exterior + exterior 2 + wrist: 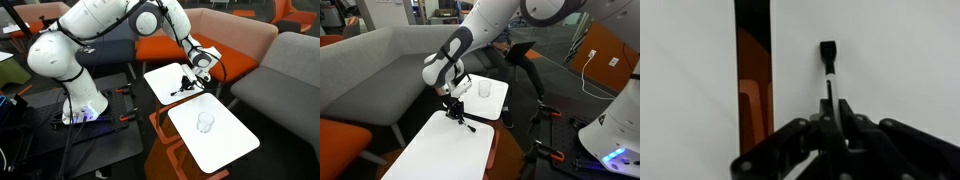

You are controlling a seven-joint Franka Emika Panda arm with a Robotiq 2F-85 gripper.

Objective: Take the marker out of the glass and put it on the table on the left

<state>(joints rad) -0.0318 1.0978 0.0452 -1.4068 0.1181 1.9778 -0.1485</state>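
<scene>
My gripper (194, 79) is shut on the marker (181, 89), a thin white stick with a black cap. It holds the marker tilted, low over the smaller white table (162, 76), and the marker's free end is close to the tabletop. Both also show in an exterior view: gripper (451, 107), marker (467, 123), table (430, 150). In the wrist view the marker (828, 62) sticks out from between the closed fingers (837, 118) over the white top. The clear glass (205, 122) stands empty on the longer white tabletop (235, 140); it also shows in an exterior view (485, 88).
An orange frame shows in the gap between the two tabletops (753, 90). Grey and orange sofas (250, 45) surround the tables, with a grey sofa back (380, 70) beside them. The robot base (80, 105) stands on a black platform nearby.
</scene>
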